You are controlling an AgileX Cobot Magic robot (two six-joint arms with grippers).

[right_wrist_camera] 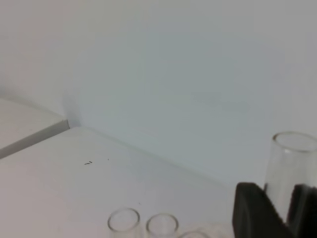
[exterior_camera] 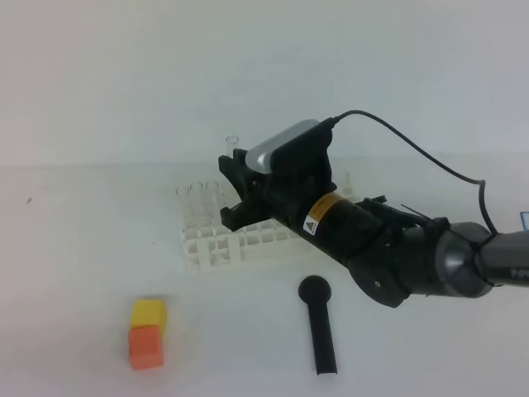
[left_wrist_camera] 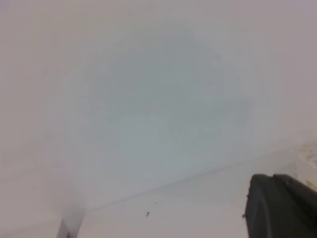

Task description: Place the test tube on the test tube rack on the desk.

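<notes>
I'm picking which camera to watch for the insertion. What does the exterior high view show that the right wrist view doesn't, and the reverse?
Only the exterior high view shows the whole white rack, the black tool, the yellow block and orange block, and the right arm reaching over the rack. Only the right wrist view shows, close up, the tube between the black fingers, above the open mouths of racked tubes. Both show the right gripper holding the tube upright, and the desk.

A plain pale wall rises behind the white tabletop, evenly and softly lit.
</notes>
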